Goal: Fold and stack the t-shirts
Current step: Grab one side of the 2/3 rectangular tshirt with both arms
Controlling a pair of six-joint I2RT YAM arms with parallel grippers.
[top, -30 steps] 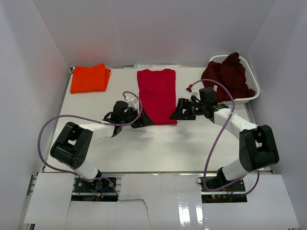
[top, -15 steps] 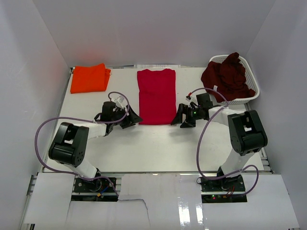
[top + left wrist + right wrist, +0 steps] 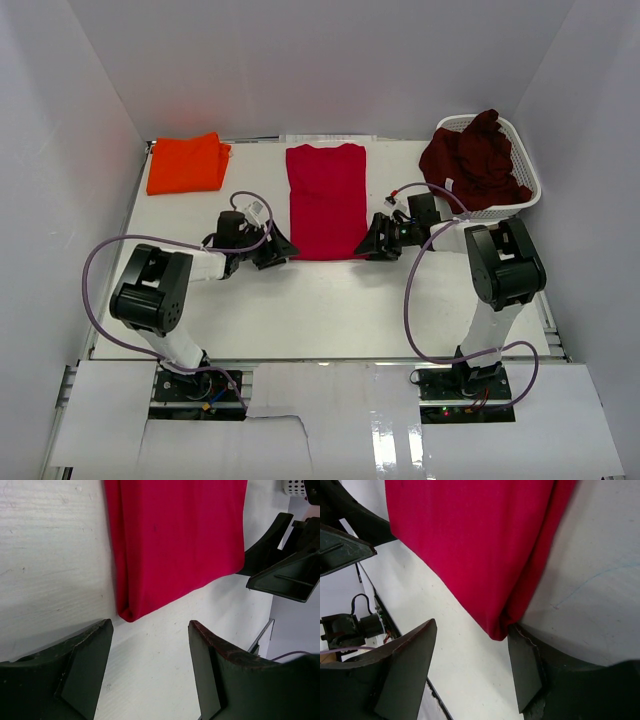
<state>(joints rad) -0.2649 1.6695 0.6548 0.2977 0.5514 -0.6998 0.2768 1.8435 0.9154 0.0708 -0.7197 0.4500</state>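
White bench [image 3: 330,300], pale and flat, faintly scuffed in the wrist views. Carries three things along the far edge, well apart from one another. At the far left corner, orange t-shirt [image 3: 186,163], folded to a small rectangle and lying flat. Near the middle, red t-shirt [image 3: 327,200], folded into a long narrow strip running from the far edge toward the near side, long edges doubled over, near end squared off. At the far right corner, white lattice basket [image 3: 455,123], standing upright.
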